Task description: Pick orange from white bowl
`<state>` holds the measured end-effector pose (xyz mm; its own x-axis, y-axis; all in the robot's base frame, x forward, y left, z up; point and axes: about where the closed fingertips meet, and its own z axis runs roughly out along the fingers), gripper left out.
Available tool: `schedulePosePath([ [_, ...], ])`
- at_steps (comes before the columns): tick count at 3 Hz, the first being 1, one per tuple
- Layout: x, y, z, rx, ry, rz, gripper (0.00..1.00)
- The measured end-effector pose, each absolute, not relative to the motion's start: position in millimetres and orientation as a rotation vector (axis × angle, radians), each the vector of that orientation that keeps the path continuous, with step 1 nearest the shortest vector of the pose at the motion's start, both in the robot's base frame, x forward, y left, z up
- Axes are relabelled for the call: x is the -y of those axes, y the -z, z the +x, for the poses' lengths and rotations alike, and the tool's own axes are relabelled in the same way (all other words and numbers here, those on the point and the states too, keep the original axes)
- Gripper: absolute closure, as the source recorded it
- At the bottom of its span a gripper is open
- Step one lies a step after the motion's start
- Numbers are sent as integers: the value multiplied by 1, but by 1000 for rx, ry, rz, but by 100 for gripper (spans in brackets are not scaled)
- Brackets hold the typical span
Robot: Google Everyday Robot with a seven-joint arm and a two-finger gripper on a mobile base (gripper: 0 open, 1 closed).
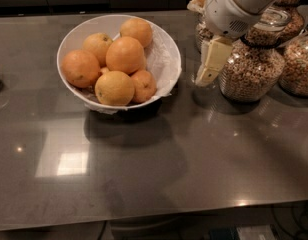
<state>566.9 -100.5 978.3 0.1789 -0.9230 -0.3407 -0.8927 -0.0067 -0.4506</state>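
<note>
No readable text, none on gripper (209,66) beside jars (250,70)

Pretty dim, light from overhead: square glare patch on the glossy countertop (194,174), soft shadow in front of the white bowl (79,31), pale gripper (207,73) at upper right by the jar (249,71) looks bright

Deep-orange orange (125,55) sits top-centre in paper-lined white bowl (84,26), left of centre on counter (159,179); gripper (204,77) hangs just right of bowl.
</note>
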Motion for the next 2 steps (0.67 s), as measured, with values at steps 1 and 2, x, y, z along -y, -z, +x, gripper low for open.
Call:
schedulePosePath([
  [1,78,-965,599,-1613,66,-1952,0],
  [2,69,-956,629,-1552,69,-1989,0],
])
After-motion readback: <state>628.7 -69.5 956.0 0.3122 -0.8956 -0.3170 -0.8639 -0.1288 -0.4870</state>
